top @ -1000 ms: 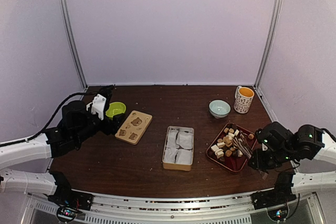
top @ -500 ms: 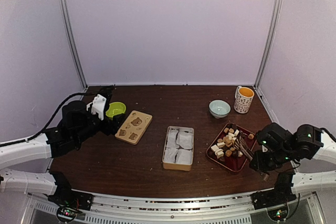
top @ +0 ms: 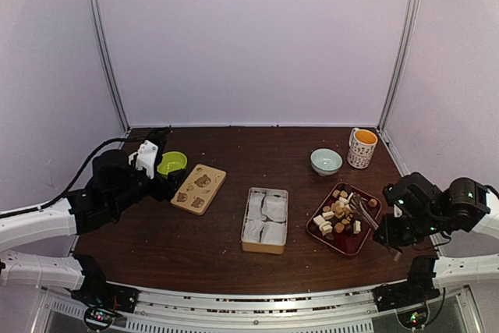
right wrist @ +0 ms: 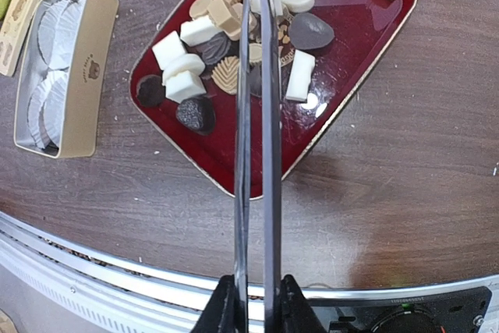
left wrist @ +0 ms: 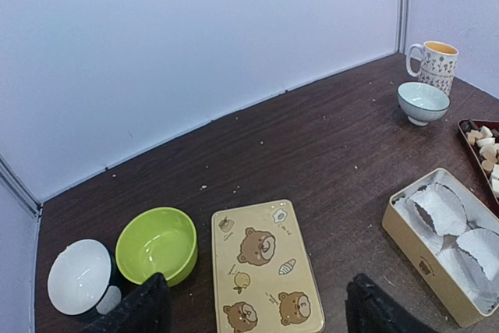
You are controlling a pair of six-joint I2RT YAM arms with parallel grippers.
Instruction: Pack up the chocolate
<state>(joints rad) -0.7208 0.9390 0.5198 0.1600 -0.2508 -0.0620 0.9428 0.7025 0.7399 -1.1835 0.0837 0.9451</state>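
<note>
The chocolate [top: 337, 214], several white, tan and dark pieces, lies in a red tray [top: 349, 243]; it also shows in the right wrist view [right wrist: 195, 33] in that tray [right wrist: 351, 91]. My right gripper [top: 392, 233] [right wrist: 257, 302] is shut on metal tongs [right wrist: 269, 115], whose nearly closed blades reach over the tray to its far side. Their tips are cut off by the frame edge. A tan box [top: 265, 241] [right wrist: 86, 91] with white paper liners stands left of the tray. My left gripper [left wrist: 257, 317] is open and empty above the bear lid [left wrist: 265, 267].
The bear lid [top: 199, 188] lies left of the box. A green bowl [top: 172, 163] [left wrist: 156, 243] and a white bowl [left wrist: 78, 277] sit at far left. A pale blue bowl [top: 326, 161] and a mug [top: 362, 147] stand behind the tray. The table's front rail runs below the tray.
My right arm has risen slightly, and the tongs still point across the tray much as before. The left arm has not moved.
</note>
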